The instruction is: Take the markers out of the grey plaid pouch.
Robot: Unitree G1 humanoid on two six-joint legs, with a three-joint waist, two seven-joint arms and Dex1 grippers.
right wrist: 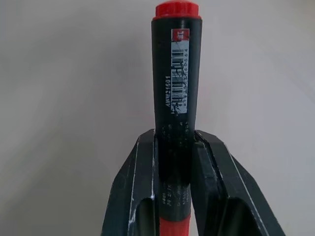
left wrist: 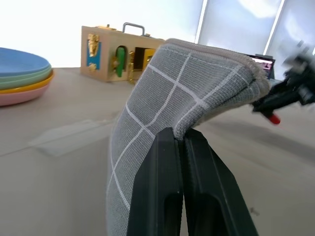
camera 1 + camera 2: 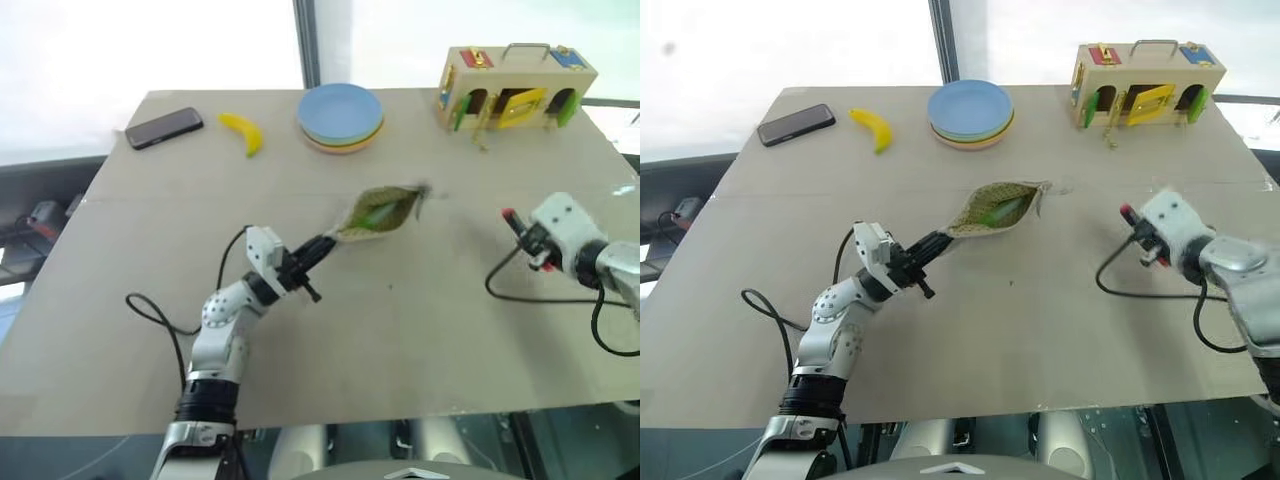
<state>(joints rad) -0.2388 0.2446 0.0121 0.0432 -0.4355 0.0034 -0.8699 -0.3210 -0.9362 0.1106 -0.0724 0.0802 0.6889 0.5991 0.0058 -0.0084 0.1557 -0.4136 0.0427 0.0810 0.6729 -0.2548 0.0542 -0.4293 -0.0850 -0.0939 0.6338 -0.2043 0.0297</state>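
Over tan worktop (image 3: pixel 420 330): left pincer (image 3: pixel 326 243) clamping grey plaid pouch (image 3: pixel 378 210) holding light green marker (image 3: pixel 380 211); right pincer (image 3: pixel 524 238) gripping red marker (image 1: pixel 175 73).

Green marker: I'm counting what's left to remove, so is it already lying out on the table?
No, the green marker sits inside the open grey plaid pouch, whose end the left gripper pinches.

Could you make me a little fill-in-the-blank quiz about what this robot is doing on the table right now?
1. The right gripper is shut on a black marker with a ____ cap.
2. The left gripper pinches the grey plaid ____.
3. Inside the open pouch lies a ____ marker.
4. Beside the phone lies a yellow ____.

Missing words: red; pouch; green; banana
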